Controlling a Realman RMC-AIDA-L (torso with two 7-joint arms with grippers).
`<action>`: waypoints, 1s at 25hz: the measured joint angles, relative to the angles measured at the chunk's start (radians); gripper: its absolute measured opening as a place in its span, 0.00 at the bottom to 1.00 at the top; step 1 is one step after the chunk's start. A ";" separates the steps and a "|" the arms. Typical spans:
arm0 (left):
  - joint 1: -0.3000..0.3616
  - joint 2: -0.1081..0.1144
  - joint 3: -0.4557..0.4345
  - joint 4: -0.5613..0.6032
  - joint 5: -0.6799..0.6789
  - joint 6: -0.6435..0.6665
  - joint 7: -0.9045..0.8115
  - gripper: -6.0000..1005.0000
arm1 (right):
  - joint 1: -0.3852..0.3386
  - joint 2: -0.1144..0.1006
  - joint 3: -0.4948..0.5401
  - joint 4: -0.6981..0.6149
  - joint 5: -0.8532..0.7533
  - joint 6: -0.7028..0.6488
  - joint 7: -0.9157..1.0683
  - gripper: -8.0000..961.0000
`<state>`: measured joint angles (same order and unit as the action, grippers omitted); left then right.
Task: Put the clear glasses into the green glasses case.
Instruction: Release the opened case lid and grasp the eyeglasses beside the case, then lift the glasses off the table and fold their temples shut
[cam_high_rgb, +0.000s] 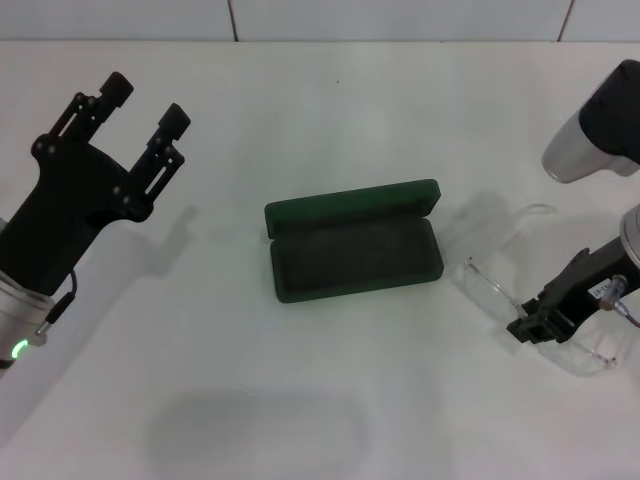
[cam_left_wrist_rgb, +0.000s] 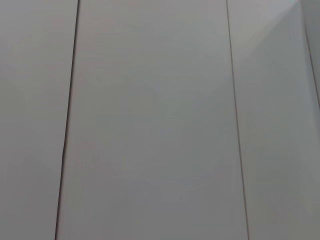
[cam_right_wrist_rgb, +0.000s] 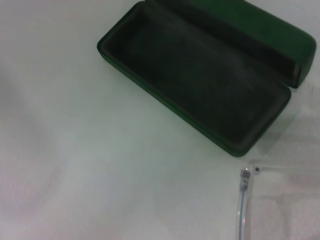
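The green glasses case (cam_high_rgb: 355, 255) lies open in the middle of the white table, lid folded back on the far side, its dark lining bare (cam_right_wrist_rgb: 195, 80). The clear glasses (cam_high_rgb: 497, 290) lie on the table just right of the case. One hinge and arm show in the right wrist view (cam_right_wrist_rgb: 245, 176). My right gripper (cam_high_rgb: 530, 325) is down on the glasses' front frame, near their middle. My left gripper (cam_high_rgb: 143, 102) is raised at the far left, open and holding nothing.
The white table (cam_high_rgb: 320, 120) ends at a tiled wall at the back. The left wrist view shows only white panels with dark seams (cam_left_wrist_rgb: 70, 120). A soft shadow lies on the table near the front edge (cam_high_rgb: 250, 430).
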<state>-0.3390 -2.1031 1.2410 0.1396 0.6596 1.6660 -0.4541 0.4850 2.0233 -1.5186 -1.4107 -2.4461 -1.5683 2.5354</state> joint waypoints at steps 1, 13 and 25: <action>0.000 0.000 0.000 0.000 0.000 0.000 0.000 0.67 | 0.000 0.000 0.000 0.002 0.000 0.000 -0.002 0.34; 0.000 0.002 0.000 0.000 -0.003 0.000 0.000 0.67 | -0.001 0.000 0.007 -0.006 0.006 -0.003 -0.007 0.20; 0.005 0.003 -0.005 0.000 -0.011 -0.001 -0.102 0.67 | -0.026 -0.002 0.180 -0.022 0.170 -0.085 -0.177 0.15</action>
<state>-0.3337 -2.1000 1.2362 0.1396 0.6490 1.6647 -0.5562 0.4588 2.0215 -1.3381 -1.4323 -2.2758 -1.6530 2.3581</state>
